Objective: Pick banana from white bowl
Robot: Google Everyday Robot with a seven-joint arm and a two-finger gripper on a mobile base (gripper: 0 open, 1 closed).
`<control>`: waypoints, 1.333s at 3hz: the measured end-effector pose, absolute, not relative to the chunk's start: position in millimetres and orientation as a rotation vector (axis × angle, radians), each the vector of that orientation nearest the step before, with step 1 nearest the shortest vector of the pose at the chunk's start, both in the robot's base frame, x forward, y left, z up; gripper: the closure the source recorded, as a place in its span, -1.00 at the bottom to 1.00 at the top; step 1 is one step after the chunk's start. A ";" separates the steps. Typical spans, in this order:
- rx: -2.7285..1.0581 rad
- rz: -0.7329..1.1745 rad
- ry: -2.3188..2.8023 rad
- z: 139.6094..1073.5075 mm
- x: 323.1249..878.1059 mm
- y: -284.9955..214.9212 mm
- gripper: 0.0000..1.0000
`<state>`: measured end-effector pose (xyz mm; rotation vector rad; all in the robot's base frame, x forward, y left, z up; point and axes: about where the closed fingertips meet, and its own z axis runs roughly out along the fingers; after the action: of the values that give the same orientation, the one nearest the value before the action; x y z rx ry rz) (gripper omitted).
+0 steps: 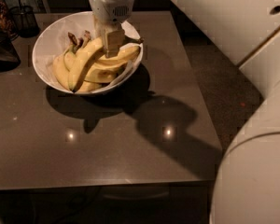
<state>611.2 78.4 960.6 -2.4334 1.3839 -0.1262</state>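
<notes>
The white bowl (46, 37) stands at the table's back left with a bunch of yellow bananas in it. The banana (82, 65), the longest and thickest one, is held in my gripper, slanted from the bowl's right rim down to its front left rim. Shorter bananas (122, 55) lie to its right, and brown stems show at the back. My gripper (113, 41) comes straight down from above and is shut around the long banana's middle, lifting it off the other bananas. Its white wrist hides the bowl's far rim.
A dark wire-mesh cup (24, 17) and a dark object (2, 50) stand at the far left. The brown table (107, 143) ends at the right edge near carpet (224, 78). My arm's large white links (256, 171) fill the right side.
</notes>
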 end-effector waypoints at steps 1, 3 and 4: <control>-2.429 -0.128 1.384 962.4 610.5 78.1 1.00; -2.321 -0.074 1.389 973.2 584.0 75.4 1.00; -2.213 -0.017 1.456 972.5 549.6 67.8 1.00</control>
<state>549.6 67.8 972.5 -2.2126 1.4565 -0.0171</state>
